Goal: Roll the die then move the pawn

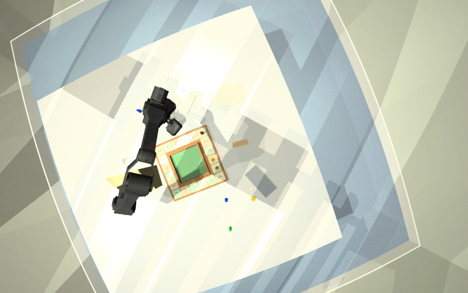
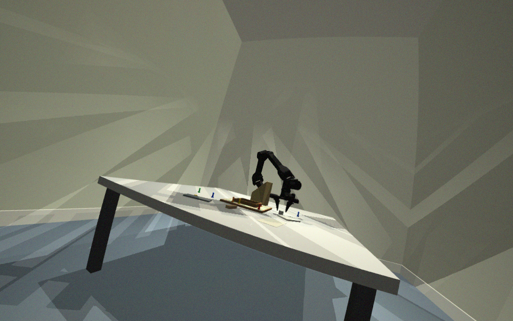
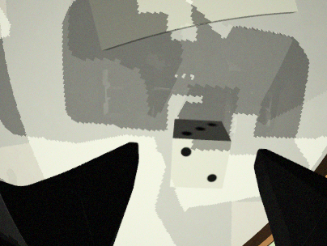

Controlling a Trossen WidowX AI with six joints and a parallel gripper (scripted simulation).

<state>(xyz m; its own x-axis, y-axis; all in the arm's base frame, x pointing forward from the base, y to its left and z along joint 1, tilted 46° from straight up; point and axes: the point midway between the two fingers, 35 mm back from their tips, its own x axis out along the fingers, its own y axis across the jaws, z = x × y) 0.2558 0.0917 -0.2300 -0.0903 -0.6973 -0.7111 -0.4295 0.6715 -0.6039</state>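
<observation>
The white die (image 2: 280,212) (image 3: 198,163) lies on the table; its bright face shows two pips and its dark face three in the wrist view. My gripper (image 2: 282,210) (image 3: 199,155) is open above it, with the die between and slightly beyond the fingertips in the wrist view. The arm hides the die in the top view. The red pawn (image 1: 201,132) (image 2: 259,206) stands on the board's (image 1: 185,139) upper right corner square. The yellow pawn (image 1: 212,159) and orange pawn (image 1: 216,167) stand on its right side. The green tray (image 1: 186,158) in the board's middle holds nothing visible.
A blue pawn (image 1: 138,111) (image 2: 297,214) is left of the arm. An upright tan block (image 2: 262,194) stands beside the board. Another blue pawn (image 1: 226,199), a green pawn (image 1: 230,228), a yellow disc (image 1: 253,198), a grey plate (image 1: 261,180) and a wooden block (image 1: 240,143) lie around.
</observation>
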